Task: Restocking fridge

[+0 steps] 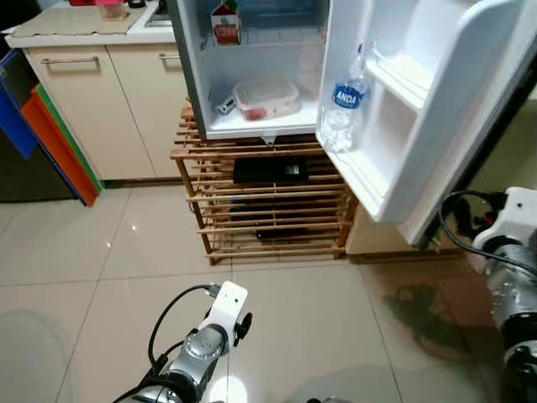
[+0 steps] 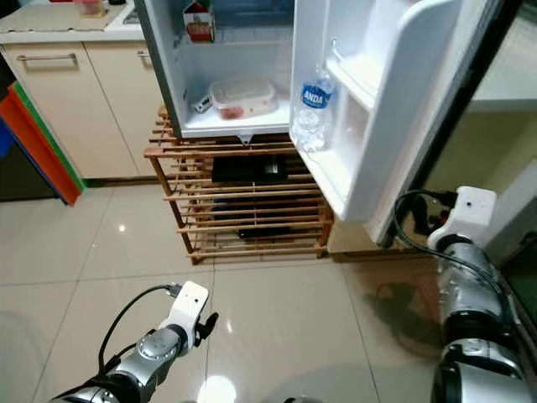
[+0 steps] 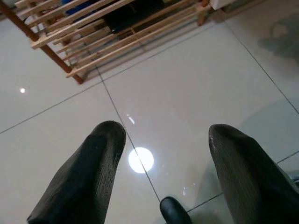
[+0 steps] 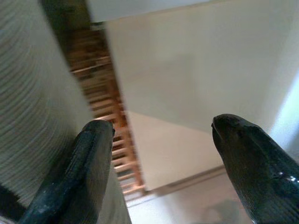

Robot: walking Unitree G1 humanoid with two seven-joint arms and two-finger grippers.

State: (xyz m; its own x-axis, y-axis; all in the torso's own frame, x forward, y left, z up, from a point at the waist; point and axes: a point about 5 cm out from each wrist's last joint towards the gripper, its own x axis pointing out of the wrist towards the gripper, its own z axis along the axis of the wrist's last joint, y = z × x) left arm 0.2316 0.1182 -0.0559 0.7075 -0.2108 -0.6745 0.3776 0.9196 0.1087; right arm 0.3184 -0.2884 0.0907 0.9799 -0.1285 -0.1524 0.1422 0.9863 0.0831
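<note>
A: Fridge door hangs open. Clear ribbed water bottle stands in the door shelf, lidded plastic box on the bottom shelf, carton above.

B: And your grippers?

A: Left gripper and right gripper both spread, holding nothing, the left low over glossy tile, the right beside the fridge door. Keep your arms off that slatted wooden rack.

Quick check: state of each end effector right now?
Left end effector: open, holding nothing, over the floor tiles.
Right end effector: open, holding nothing, beside the fridge door.
</note>
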